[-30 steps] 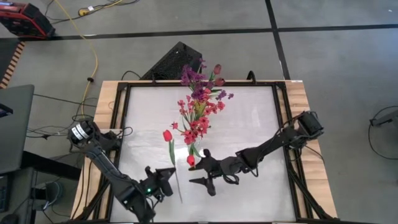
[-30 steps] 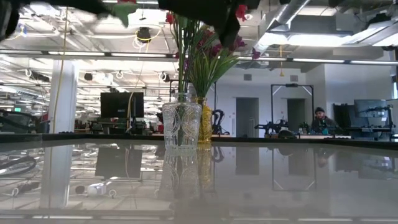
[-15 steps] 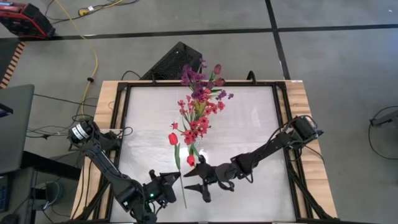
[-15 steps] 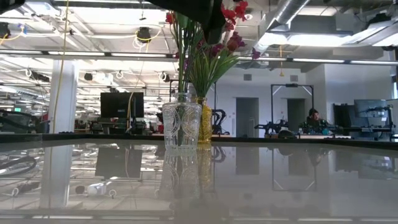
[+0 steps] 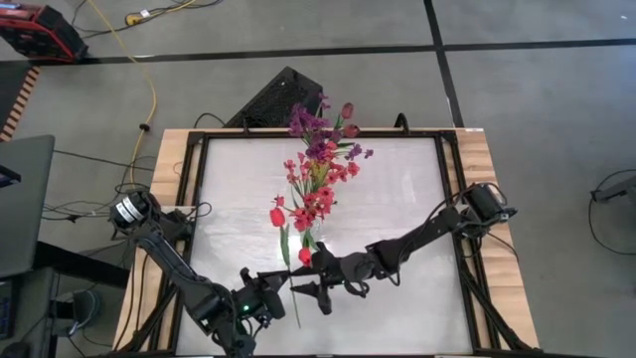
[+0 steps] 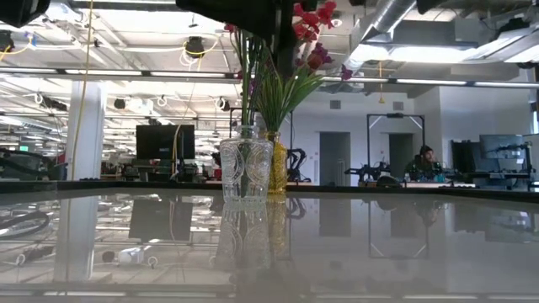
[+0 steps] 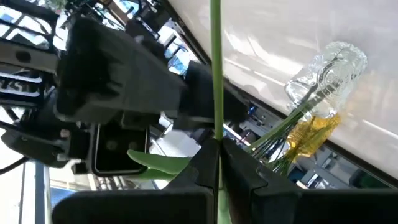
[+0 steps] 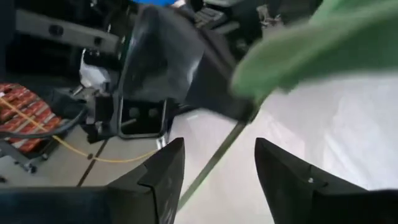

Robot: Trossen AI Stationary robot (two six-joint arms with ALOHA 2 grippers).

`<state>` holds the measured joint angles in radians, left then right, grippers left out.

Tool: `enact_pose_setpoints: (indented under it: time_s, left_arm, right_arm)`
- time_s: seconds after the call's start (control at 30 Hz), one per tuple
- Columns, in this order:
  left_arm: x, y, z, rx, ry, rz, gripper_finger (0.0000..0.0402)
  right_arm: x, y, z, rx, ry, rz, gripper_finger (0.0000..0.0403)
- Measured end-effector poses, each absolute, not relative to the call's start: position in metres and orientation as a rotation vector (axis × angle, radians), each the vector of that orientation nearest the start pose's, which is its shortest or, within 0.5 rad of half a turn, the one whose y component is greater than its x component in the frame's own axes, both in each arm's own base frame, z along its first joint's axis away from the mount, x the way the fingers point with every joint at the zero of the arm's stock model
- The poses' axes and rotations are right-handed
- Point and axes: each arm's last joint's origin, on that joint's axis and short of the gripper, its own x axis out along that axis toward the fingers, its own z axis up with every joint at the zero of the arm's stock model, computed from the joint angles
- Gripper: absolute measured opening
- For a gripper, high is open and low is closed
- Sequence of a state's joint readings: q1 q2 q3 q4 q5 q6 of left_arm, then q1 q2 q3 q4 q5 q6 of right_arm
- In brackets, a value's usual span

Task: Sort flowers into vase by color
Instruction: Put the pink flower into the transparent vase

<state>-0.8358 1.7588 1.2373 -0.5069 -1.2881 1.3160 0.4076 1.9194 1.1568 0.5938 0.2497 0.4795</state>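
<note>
The tabletop [image 5: 397, 199] is a pale, glossy square with a dark frame and light wooden edges, filling the middle of the high view. Two vases stand directly on it, just above the centre of the frame: a clear cut-glass vase [image 6: 245, 172] and, touching or just behind it (hard to tell which), a yellow vase [image 6: 277, 164], both mirrored in the surface.

Two matte-black jointed arms; the left hand [image 5: 281, 288] carries a small green light, its base at the left edge silver-ringed.
</note>
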Motion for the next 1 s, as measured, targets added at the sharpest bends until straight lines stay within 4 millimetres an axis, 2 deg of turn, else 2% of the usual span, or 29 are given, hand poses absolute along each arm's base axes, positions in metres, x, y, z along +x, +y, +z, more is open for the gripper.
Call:
enact_pose_setpoints:
  time_s: [0.2,0.33,0.47,0.6,0.7,0.87,1.0]
  left_arm:
    - [0.261,-0.236,0.228,2.156,0.802,0.033,0.0000]
    - [0.263,-0.233,0.228,2.153,0.814,0.044,0.0000]
    - [0.265,-0.232,0.228,2.142,0.819,0.049,0.0000]
    - [0.265,-0.233,0.227,2.145,0.811,0.017,0.0005]
    - [0.263,-0.235,0.227,2.161,0.802,-0.017,0.0023]
    - [0.258,-0.235,0.225,2.191,0.815,-0.017,0.0073]
    - [0.249,-0.236,0.225,2.112,0.805,0.059,0.0116]
  right_arm:
    - [0.393,0.156,0.209,0.443,0.200,0.106,0.0191]
    - [0.395,0.151,0.209,0.447,0.199,0.091,0.0156]
    - [0.396,0.149,0.208,0.446,0.208,0.086,0.0105]
    - [0.395,0.150,0.206,0.402,0.231,0.087,0.0028]
    - [0.392,0.151,0.207,0.373,0.251,0.089,0.0022]
    - [0.387,0.150,0.217,0.335,0.269,0.074,0.0023]
    - [0.381,0.154,0.221,0.234,0.284,0.097,0.0023]
